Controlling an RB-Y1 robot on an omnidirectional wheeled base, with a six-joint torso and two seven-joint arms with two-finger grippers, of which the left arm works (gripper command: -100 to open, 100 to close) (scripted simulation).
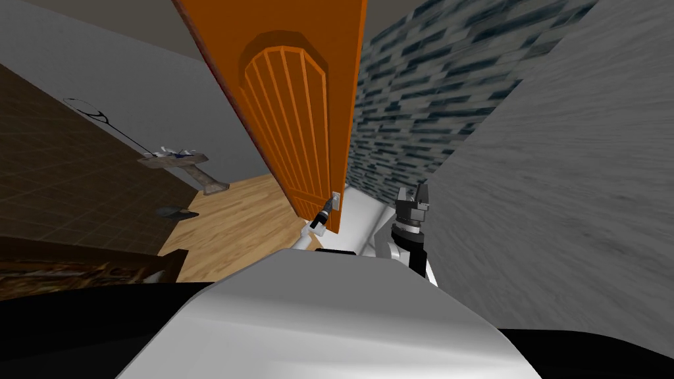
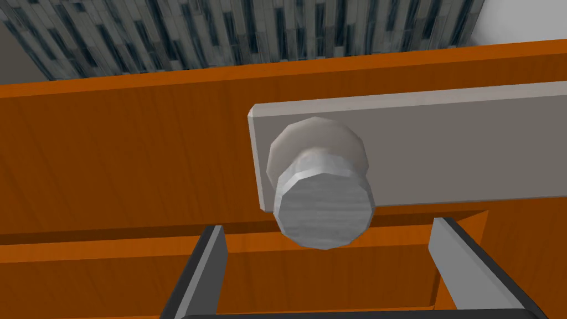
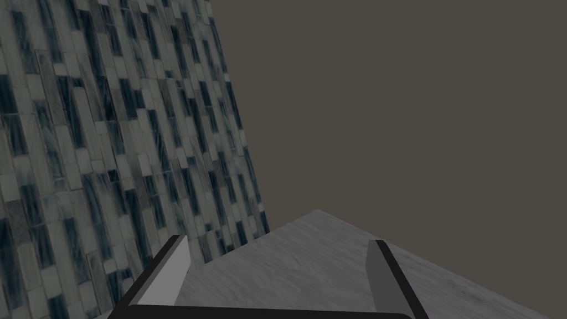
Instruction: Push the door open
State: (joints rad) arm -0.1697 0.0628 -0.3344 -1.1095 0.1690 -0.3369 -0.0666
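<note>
orange wooden door with an arched, slatted panel (image 1: 289, 112) stood ahead, seen nearly edge-on, between a light wood floor (image 1: 230, 217) and a blue-grey tiled wall (image 1: 421, 99). left pincer (image 1: 324, 216) was at the door's free edge, near its face, fingers spread apart. the round grey knob (image 2: 324, 207), mounted on a long grey plate (image 2: 443, 149), lay just ahead between them and touched neither finger. right pincer (image 1: 413, 197) was raised just beside the door's edge, its fingers likewise apart.
</note>
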